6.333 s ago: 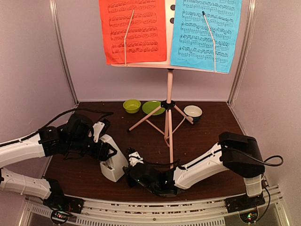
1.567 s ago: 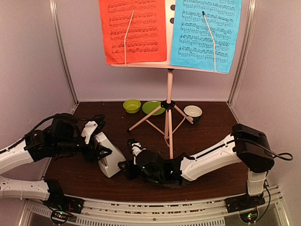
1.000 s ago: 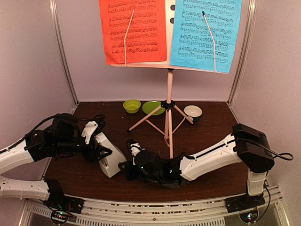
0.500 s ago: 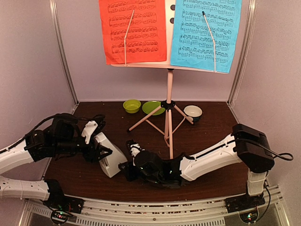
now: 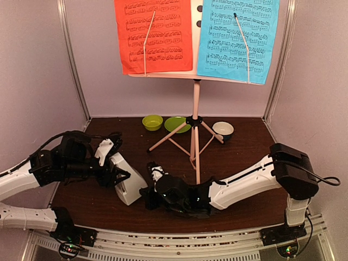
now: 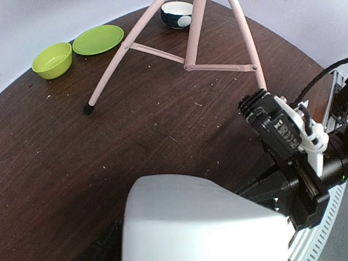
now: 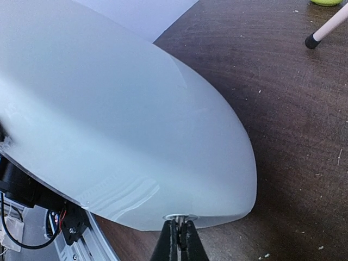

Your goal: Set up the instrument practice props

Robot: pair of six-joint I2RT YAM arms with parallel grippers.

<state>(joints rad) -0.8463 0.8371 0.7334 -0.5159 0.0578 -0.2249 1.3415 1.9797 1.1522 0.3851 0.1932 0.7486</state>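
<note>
The pale pink music stand [image 5: 196,103] stands at the back middle with a red page [image 5: 153,35] and a cyan page [image 5: 238,38] on its desk. Its tripod legs [image 6: 190,49] show in the left wrist view. The white pyramid metronome [image 5: 128,182] is tilted at the front left. My left gripper [image 5: 117,176] is shut on its sides; the metronome [image 6: 201,223] hides the fingers in the left wrist view. My right gripper [image 5: 147,197] is shut on a small metal key [image 7: 179,218] at the metronome's [image 7: 119,119] lower edge, fingertips [image 7: 178,234] pinched together.
A lime-green bowl [image 5: 152,122], a lime-green plate [image 5: 176,124] and a small white-and-dark bowl [image 5: 223,129] sit at the back by the stand's legs. A stand foot [image 7: 311,41] is near the right gripper. Grey walls close in both sides.
Since 6.3 s ago the left gripper has tilted and shifted the metronome leftward, and the right gripper has closed in on its lower edge. Over the last second almost nothing moved.
</note>
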